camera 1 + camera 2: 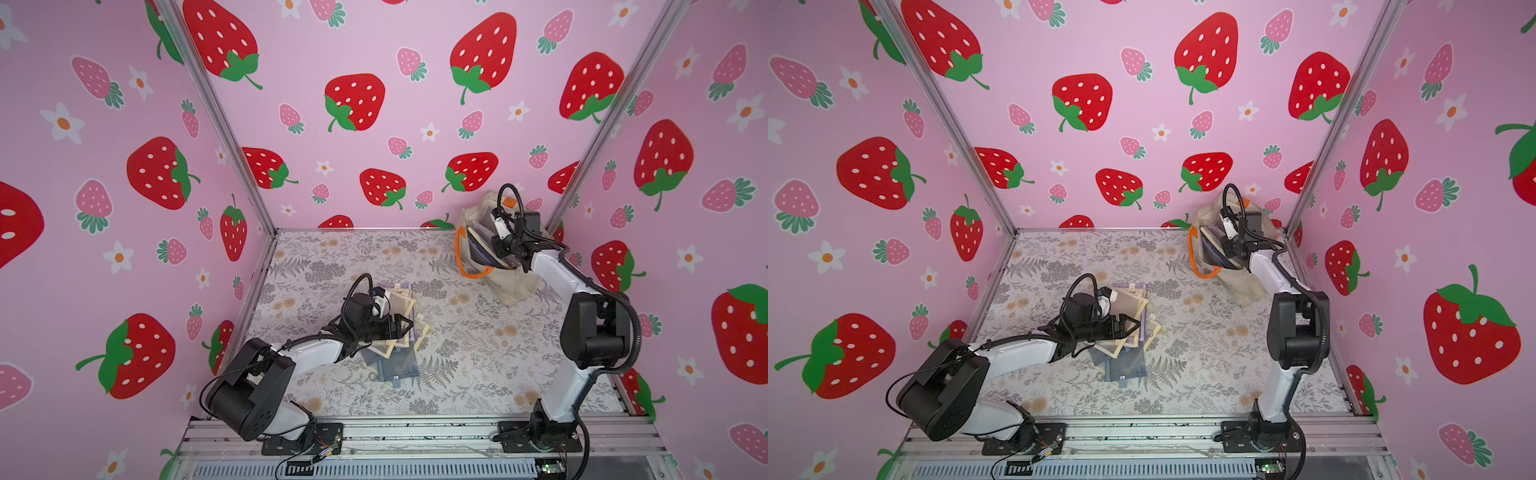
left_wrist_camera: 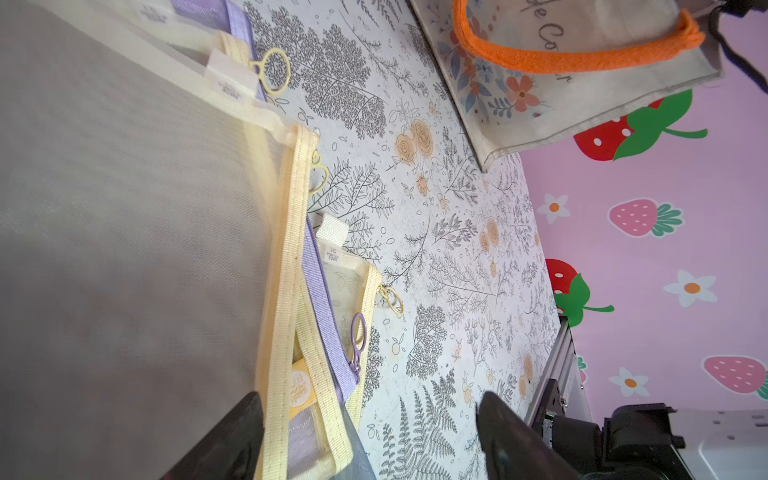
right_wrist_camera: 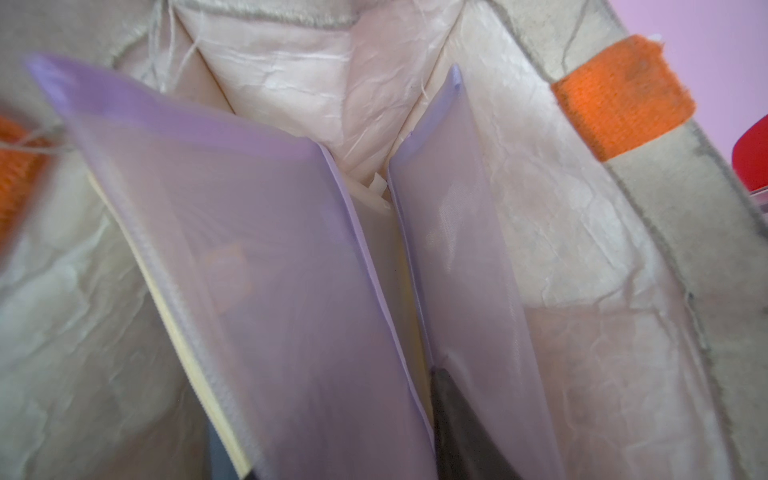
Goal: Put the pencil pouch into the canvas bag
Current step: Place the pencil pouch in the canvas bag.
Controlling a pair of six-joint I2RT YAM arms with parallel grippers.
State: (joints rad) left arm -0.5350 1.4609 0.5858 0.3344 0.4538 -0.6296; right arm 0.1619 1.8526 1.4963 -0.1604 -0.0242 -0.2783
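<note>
Floral tabletop (image 1: 478,365): placement still under way.
A purple pencil pouch (image 3: 257,257) is seen inside the canvas bag (image 1: 511,286) at the right end effector (image 3: 338,440), grip not discernible. The left end effector (image 2: 370,440) is held spread above further pouches (image 1: 390,365).

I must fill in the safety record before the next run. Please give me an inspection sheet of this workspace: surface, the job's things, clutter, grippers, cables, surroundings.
Surface: floral table cover, flat, no spill seen.
Job's things: canvas bag by the back wall on the right arm's side, mouth open, with a lavender pouch inside; pile of mesh pouches mid-table.
Clutter: nothing seen.
Grippers: left gripper open, over the pile; right gripper inside the bag's mouth, jaws not readable.
Cables: black cable loop on each wrist; loose wires by the metal rail in front.
Surroundings: strawberry-print walls on three sides.
</note>
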